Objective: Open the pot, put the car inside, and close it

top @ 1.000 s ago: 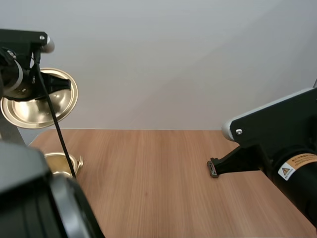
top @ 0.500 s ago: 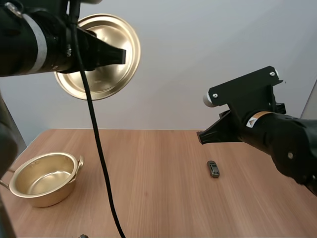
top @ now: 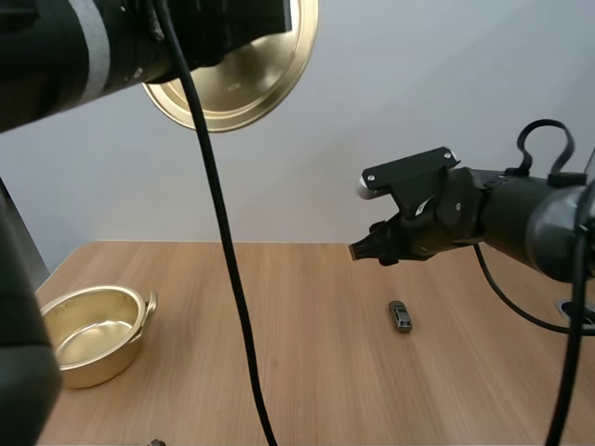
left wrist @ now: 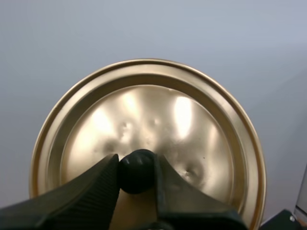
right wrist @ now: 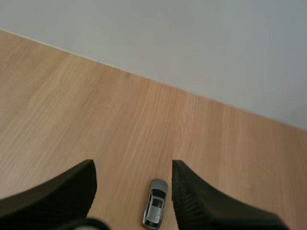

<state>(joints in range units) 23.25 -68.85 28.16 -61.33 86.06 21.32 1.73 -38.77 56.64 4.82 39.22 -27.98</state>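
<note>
Left gripper (left wrist: 135, 162): clamped on the black knob (left wrist: 136, 173) of the brass-coloured lid (left wrist: 144, 110), carried high over the far left of the bench (top: 297, 390) (out of the way, presumably, leaving the mouth below free). Pot (top: 93, 334): near left, uncovered, nothing inside. Right gripper (right wrist: 132, 167): fingers spread, holding nothing, poised above the toy car (right wrist: 155, 209), apparently lined up for a grasp. Toy car: flat on the bench, right of centre, well apart from the pot.

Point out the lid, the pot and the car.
lid (left wrist: 153, 112), left wrist view, middle of its gold face.
pot (top: 107, 362), high view, outer wall.
car (top: 401, 317), high view, roof.
</note>
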